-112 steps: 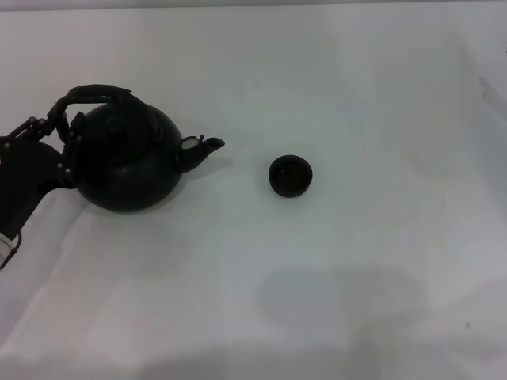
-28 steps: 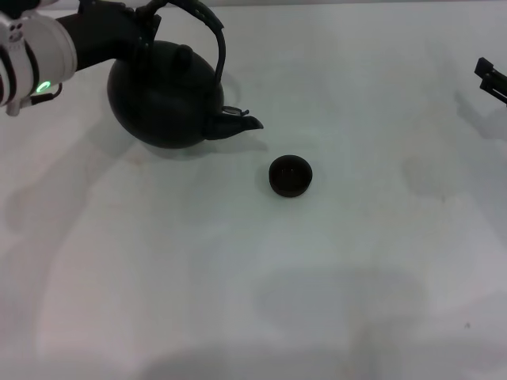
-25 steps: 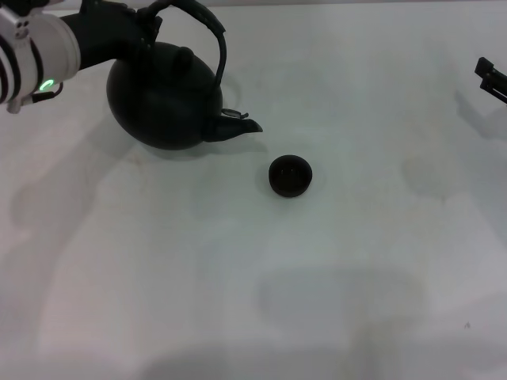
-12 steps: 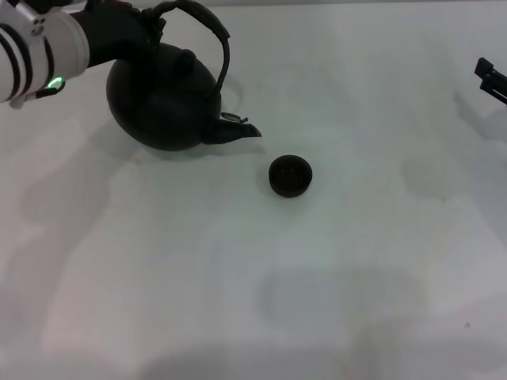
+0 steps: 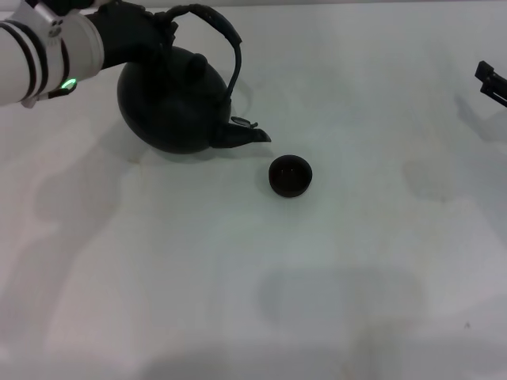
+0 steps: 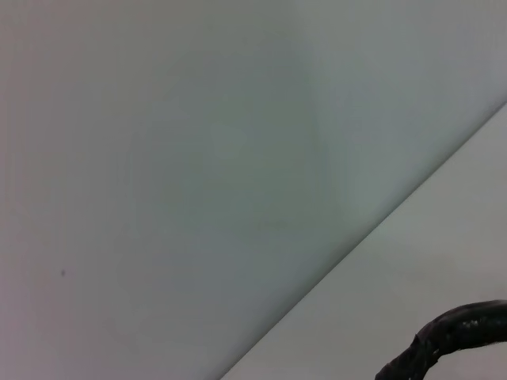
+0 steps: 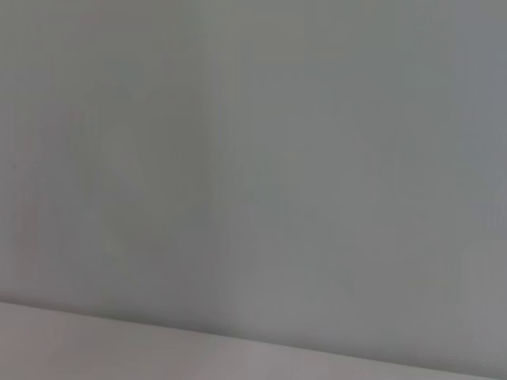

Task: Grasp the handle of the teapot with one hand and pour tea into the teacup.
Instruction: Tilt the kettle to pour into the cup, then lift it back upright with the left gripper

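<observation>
Teapot (image 5: 174,103) has shifted right since half a second ago; spout tip now near the teacup (image 5: 291,175), at its 10 o'clock, not touching. Left tool (image 5: 158,28) holds the handle (image 5: 218,28) at the far-left bench (image 5: 317,301) edge. Right tool (image 5: 491,81) idle at 3 o'clock edge, grip unclear. Open bench in front.

Teapot (image 5: 174,107) at far left of the table (image 5: 317,277), spout toward the teacup (image 5: 291,175). Teacup near table centre, just right of and nearer than the spout, apart from it. Left gripper (image 5: 150,32) at the handle (image 5: 218,24), above the pot. Right gripper (image 5: 491,81) at far right edge.
</observation>
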`<state>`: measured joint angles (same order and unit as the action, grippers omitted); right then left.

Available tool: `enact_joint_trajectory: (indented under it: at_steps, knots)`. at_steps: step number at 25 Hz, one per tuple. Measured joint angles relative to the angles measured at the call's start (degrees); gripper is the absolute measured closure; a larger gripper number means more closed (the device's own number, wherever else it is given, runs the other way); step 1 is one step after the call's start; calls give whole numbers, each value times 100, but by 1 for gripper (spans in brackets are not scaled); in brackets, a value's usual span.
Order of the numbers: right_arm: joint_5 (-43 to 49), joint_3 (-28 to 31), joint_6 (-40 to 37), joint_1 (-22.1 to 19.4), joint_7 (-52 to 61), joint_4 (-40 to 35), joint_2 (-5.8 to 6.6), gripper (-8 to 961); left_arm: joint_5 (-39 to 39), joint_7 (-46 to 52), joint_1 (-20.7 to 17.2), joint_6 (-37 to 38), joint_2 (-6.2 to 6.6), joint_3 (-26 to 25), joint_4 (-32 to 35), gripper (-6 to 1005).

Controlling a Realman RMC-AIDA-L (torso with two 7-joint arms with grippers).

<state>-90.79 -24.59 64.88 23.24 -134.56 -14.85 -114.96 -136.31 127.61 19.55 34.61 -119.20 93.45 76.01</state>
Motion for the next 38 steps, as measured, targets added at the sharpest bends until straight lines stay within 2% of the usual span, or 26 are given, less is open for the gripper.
enact_joint_trajectory:
  at_steps: [9, 27, 38]
  knots:
    - [0, 14, -1, -81, 0, 0, 0, 95, -432, 188, 150, -15, -8, 142, -27, 893]
    - [-11, 25, -31, -82, 0, 0, 0, 95, -674, 241, 503, 203, 7, 145, -93, 893]
    - [-17, 25, -47, -61, 0, 0, 0, 95, -809, 247, 581, 345, -1, 264, -70, 893]
